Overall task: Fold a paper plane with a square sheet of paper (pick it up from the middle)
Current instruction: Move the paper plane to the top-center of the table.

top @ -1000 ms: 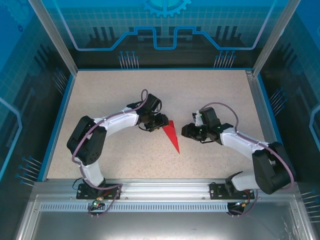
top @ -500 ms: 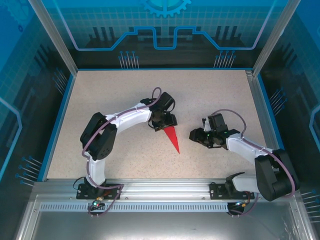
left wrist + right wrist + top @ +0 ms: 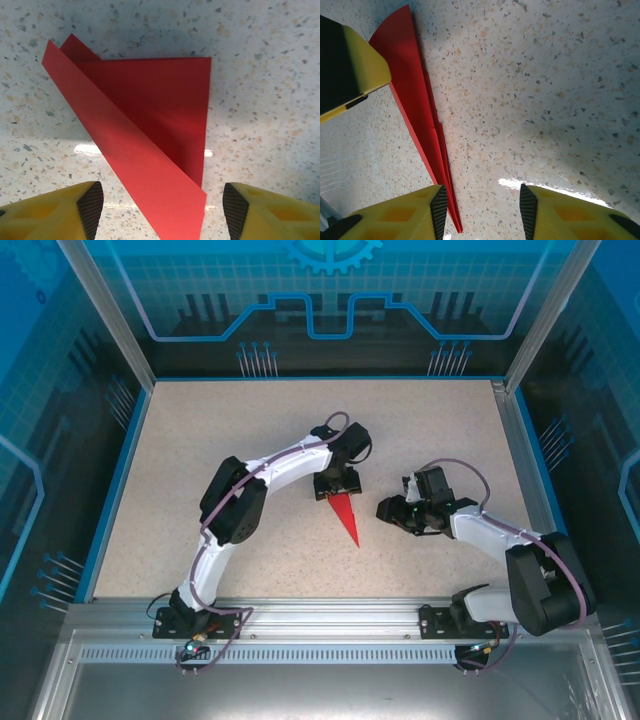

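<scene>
**Top external view.** Finds the paper plane (image 3: 346, 520) flat on the worktop (image 3: 200, 440) near its centre, long axis running 11 to 5 o'clock, nose at 5. Places the left gripper (image 3: 338, 487) directly over the wide tail end. Places the right gripper (image 3: 384, 508) at 3 o'clock of the plane, near but apart. Judges the left arm the nearer for any grasp.

**Left wrist view.** Confirms the left gripper (image 3: 162, 210) released, jaws spread to either side of the paper plane (image 3: 150, 125). Adds the layering not readable from above: one flap overlying the rest, crossing from 10 to 5 o'clock.

**Right wrist view.** Records the right gripper (image 3: 482, 207) released and holding nothing. Sets the paper plane (image 3: 412, 105) towards 10 o'clock, nose just beside the jaw at 7 o'clock. Adds the edge-on stack of folds. Cannot tell whether nose and jaw touch.
</scene>
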Tool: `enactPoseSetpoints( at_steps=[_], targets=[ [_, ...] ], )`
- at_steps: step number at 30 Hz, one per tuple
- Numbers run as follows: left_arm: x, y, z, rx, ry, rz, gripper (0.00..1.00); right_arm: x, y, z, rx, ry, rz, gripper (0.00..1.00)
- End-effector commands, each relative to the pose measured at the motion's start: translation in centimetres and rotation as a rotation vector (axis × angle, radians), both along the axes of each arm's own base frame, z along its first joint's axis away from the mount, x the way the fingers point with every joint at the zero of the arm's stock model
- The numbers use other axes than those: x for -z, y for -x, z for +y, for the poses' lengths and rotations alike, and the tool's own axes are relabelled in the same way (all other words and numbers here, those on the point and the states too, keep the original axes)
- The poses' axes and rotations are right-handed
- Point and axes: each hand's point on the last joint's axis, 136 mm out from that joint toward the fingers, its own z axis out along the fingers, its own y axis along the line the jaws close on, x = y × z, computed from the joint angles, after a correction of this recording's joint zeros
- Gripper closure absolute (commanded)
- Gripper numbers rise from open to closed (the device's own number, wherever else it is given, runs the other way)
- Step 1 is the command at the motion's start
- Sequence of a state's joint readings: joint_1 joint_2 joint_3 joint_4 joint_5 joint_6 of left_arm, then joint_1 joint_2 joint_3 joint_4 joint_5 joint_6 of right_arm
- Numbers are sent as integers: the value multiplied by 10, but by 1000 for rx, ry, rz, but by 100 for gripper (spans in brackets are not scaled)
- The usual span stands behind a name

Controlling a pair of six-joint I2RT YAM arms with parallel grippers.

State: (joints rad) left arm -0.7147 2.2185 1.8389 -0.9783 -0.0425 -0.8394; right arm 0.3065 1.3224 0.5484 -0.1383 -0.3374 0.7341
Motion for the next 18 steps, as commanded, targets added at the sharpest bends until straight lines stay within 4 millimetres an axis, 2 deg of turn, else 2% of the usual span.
enactPoseSetpoints(
  at_steps=[1,11,18],
  targets=[
    [2,7,6,9,-66,38,32,6,2,-1,6,-21,27,54],
    [8,6,7,23,-105,56,34,11,2,3,-9,-33,45,54],
    [-1,10,16,20,-116,39,44,9,2,5,-18,-44,43,53]
  ],
)
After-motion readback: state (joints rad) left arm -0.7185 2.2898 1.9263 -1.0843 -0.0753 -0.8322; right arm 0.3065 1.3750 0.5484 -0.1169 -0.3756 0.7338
